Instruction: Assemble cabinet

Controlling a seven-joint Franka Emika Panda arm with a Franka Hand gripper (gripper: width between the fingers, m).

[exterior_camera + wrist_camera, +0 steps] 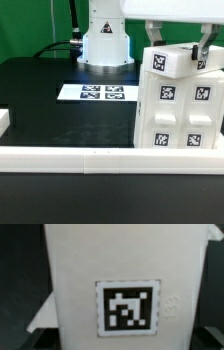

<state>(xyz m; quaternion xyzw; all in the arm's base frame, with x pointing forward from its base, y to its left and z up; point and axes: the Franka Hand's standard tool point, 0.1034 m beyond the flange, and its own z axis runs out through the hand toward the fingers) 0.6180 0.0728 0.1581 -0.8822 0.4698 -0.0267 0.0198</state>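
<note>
One cabinet stands at the exterior view's right, against the front rail, small tagged panel on top. Gripper straddles that panel, fingers fairly wide, grip unclear. Assembly looks partly done; panel seating left.

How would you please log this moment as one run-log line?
stage: cabinet assembly | gripper: jaws around tagged white panel, shut on it | panel: atop cabinet body | marker board: flat on table
</note>
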